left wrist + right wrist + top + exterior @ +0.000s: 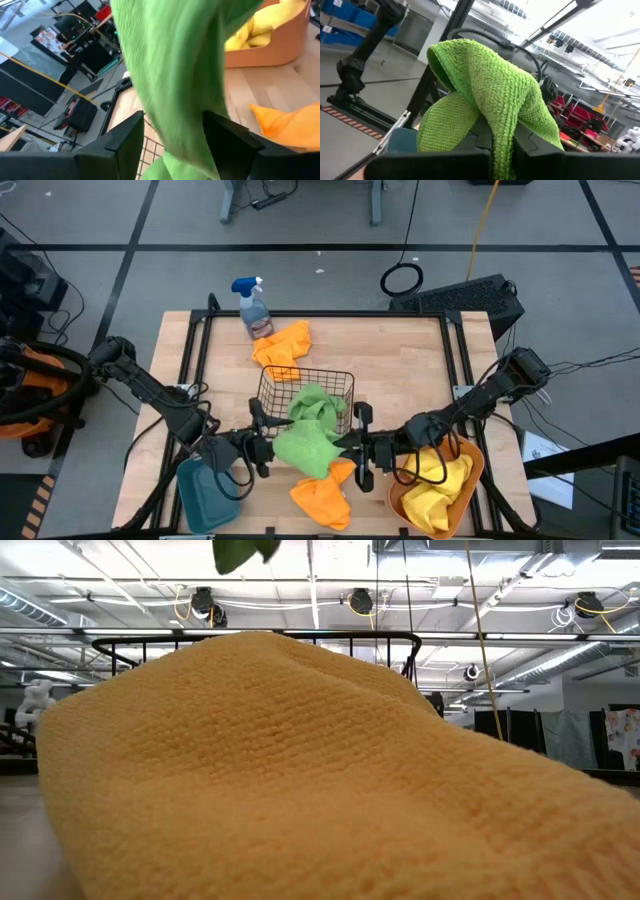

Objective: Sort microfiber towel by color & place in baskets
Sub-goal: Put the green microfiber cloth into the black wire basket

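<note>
My right gripper is clenched on the green towel, which hangs just beside the black wire basket. My left gripper stands parted with the same towel draped between its fingers. The orange tub sits beside my right gripper.

Left claw parted; right claw clamped.

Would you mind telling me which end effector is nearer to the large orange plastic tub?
Right. The right end effector sits just beside the orange plastic tub, toward the middle; the left end effector is farther off, beyond the green towel.
</note>
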`<action>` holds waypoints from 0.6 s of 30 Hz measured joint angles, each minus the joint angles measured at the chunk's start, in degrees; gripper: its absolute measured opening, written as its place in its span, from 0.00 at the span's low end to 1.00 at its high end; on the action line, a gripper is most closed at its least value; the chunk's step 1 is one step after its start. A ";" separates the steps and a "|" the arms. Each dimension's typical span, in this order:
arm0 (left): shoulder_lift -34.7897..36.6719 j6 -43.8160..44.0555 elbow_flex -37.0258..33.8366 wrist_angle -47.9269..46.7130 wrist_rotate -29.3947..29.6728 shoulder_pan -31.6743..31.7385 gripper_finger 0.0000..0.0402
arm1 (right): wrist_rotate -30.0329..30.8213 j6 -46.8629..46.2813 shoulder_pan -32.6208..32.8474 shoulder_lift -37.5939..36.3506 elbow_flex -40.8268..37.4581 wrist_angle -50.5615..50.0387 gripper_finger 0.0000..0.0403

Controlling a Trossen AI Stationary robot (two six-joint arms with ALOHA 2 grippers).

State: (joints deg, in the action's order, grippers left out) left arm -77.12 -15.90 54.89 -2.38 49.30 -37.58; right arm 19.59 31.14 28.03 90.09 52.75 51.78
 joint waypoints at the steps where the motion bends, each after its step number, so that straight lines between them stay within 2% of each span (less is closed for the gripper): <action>1: -0.09 -0.09 0.00 0.16 -0.84 0.00 0.52 | -0.06 0.13 -0.35 0.23 0.00 0.12 0.02; 7: -0.17 -1.03 0.00 0.67 -7.02 -0.11 0.52 | 0.03 -0.43 -2.18 0.78 0.00 2.06 0.02; 11: -0.17 -1.04 0.00 -2.73 -7.04 -0.99 0.52 | -0.08 -0.34 -1.84 0.78 0.00 3.01 0.02; 15: -0.18 1.38 0.00 -10.02 -6.82 -3.43 0.52 | 0.31 -0.12 -1.07 0.78 -0.01 2.47 0.02; 18: -0.16 4.53 0.00 -14.92 -3.86 -5.74 0.52 | 1.47 -0.14 -0.54 0.78 -0.02 2.39 0.02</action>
State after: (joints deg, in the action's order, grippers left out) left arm -77.28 -11.37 54.89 -17.30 45.44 -43.32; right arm 21.06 31.00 27.50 90.87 52.73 54.17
